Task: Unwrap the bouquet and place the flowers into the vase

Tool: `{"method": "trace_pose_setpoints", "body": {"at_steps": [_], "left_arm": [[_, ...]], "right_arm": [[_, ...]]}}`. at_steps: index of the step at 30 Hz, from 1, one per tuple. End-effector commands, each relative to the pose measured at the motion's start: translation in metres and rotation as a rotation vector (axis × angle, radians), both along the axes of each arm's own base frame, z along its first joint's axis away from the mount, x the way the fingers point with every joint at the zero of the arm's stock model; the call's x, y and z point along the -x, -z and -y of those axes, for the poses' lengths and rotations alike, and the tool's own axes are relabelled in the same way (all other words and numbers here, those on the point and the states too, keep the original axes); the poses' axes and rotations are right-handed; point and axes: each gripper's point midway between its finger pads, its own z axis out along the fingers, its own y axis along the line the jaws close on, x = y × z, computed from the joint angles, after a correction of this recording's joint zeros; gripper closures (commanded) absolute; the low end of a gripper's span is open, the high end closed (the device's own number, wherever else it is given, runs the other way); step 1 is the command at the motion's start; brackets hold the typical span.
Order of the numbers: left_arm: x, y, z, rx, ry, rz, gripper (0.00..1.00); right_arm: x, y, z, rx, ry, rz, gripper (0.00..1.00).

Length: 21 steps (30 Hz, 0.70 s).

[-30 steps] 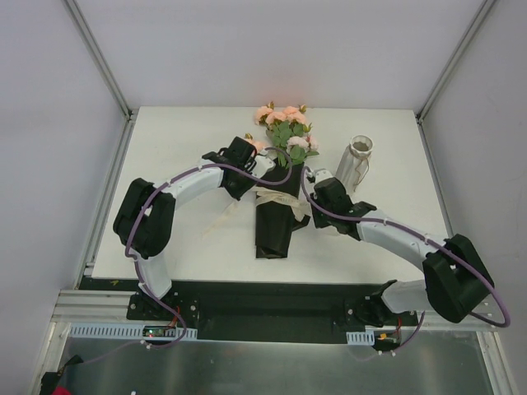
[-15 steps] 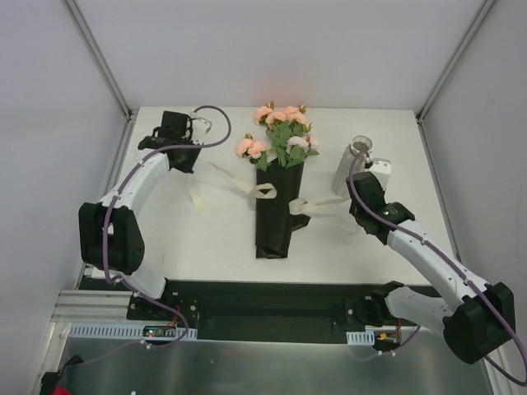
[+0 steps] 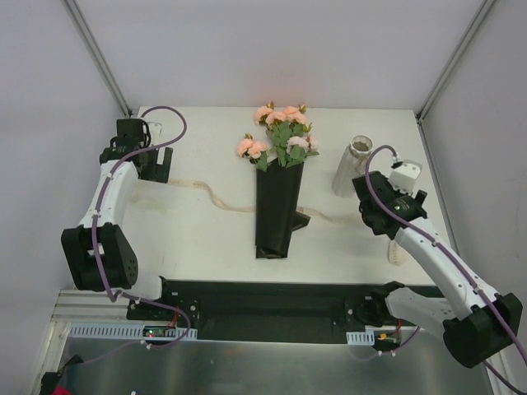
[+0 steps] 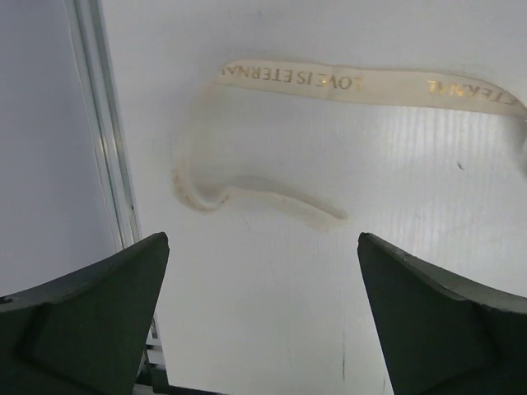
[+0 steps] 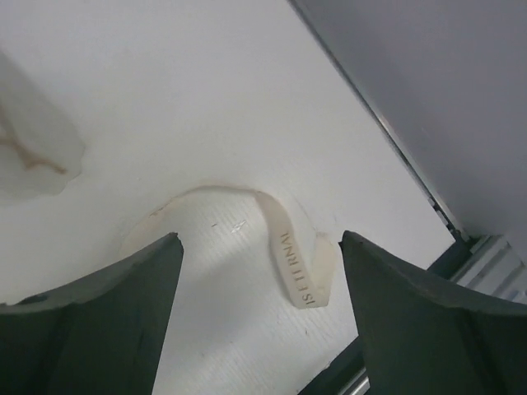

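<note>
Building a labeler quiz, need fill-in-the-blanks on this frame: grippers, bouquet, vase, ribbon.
1. The left gripper and the right gripper both have jaws that stand ___.
2. The flowers sit in a ___ paper wrap.
3. The vase is on the ___ arm's side of the bouquet.
4. The gold-lettered ___ lies loose on the table, held by neither gripper.

Missing words: open; black; right; ribbon.

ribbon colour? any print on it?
The ribbon is cream with gold lettering along it; it shows best in the left wrist view.
</note>
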Motion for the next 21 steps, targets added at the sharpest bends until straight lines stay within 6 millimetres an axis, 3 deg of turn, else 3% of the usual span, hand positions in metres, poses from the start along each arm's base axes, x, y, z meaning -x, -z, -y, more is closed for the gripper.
{"method": "trace_pose_setpoints", "body": {"at_steps": [1, 3, 4, 6, 7, 8, 10, 14, 21], "left_arm": [[0.013, -0.03, 0.038, 0.091, 0.136, 0.065, 0.01], [0.019, -0.032, 0.053, 0.153, 0.189, 0.066, 0.01], [0.021, -0.031, 0.058, 0.175, 0.202, 0.062, 0.01], [0.027, -0.028, 0.063, 0.201, 0.216, 0.046, 0.01], [0.031, -0.023, 0.067, 0.216, 0.226, 0.03, 0.01], [0.033, -0.02, 0.067, 0.219, 0.226, 0.024, 0.01], [0.038, -0.012, 0.067, 0.22, 0.226, 0.003, 0.01], [0.046, 0.002, 0.067, 0.228, 0.215, -0.035, 0.01], [0.056, -0.001, 0.072, 0.243, 0.228, -0.017, 0.01]], "right_arm": [[-0.012, -0.019, -0.063, 0.02, -0.342, 0.007, 0.16], [-0.013, -0.015, -0.108, 0.019, -0.552, -0.042, 0.15], [-0.007, -0.02, -0.148, 0.012, -0.703, -0.021, 0.14], [0.006, -0.016, -0.191, 0.046, -0.924, -0.078, 0.1], [0.019, -0.024, -0.219, 0.063, -1.049, -0.088, 0.09], [0.027, -0.022, -0.234, 0.075, -1.124, -0.121, 0.02], [0.046, -0.012, -0.263, 0.177, -1.27, -0.202, 0.0], [0.073, 0.0, -0.311, 0.219, -1.478, -0.284, 0.04], [0.077, 0.05, -0.338, 0.396, -1.536, -0.422, 0.04]]}}
